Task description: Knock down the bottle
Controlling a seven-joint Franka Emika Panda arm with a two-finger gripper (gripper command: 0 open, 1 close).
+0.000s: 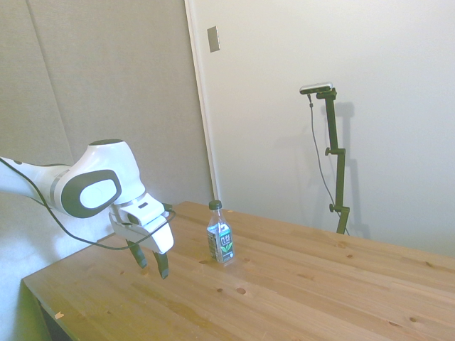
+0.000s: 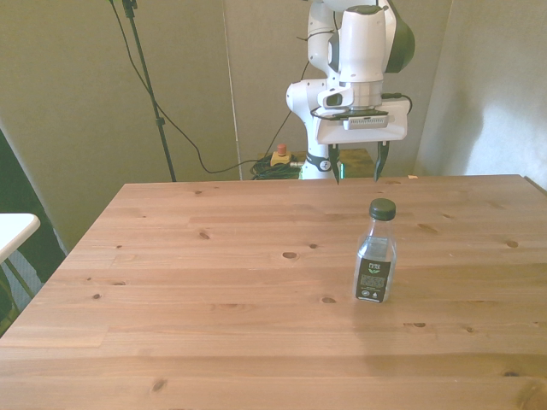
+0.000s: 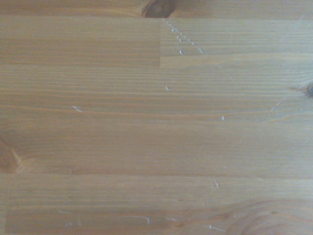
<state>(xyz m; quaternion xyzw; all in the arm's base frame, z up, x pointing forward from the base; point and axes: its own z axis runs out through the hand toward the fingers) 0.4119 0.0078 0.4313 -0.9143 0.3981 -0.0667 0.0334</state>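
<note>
Front view: bottle [image 2: 376,253] upright on the wooden table [image 2: 214,282], gripper [image 2: 357,169] behind it with jaws apart and empty.
Side view places the gripper [image 1: 151,264] low over the table [image 1: 298,291], near the bottle [image 1: 220,236] but apart from it. Clear plastic, little visible fill: probably light, stiff-walled, smooth and tall for its base. No grasp required; a sideways push near the dark green cap [image 2: 382,208] should topple it, while low contact may merely slide it.

We saw a glossy white arm [image 1: 99,181] with rounded shells and dark grey joint panels, a black cable [image 1: 43,206] looping beneath, and a white gripper [image 2: 358,166] with dark fingers [image 1: 162,264].
</note>
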